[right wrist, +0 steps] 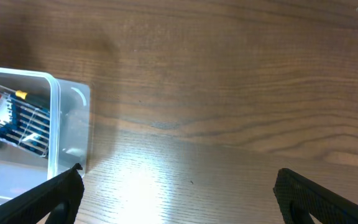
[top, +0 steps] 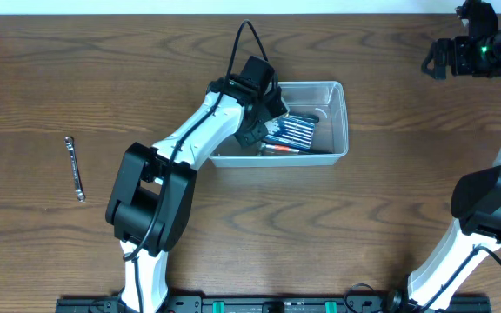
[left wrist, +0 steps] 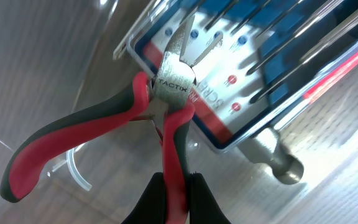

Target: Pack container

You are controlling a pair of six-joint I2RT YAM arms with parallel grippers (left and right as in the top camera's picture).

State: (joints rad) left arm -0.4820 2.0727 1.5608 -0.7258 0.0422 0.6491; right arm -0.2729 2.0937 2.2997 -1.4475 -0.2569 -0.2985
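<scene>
Wood-grain surface (top: 390,217) carries a lone wrench (top: 76,169) and the container (top: 343,122), where your left fingers (left wrist: 197,198) clamp red pliers (left wrist: 166,118); your right fingers (right wrist: 48,196) hang wide apart, holding nothing.

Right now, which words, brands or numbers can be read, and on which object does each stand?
"TACTIX": on the joint of the red-and-black pliers, left wrist view.
"SCRE...": dark reddish letters on the blue screwdriver pack; the rest is hidden behind the pliers.
Overhead and right wrist views: the pack's print is too small to read.
</scene>
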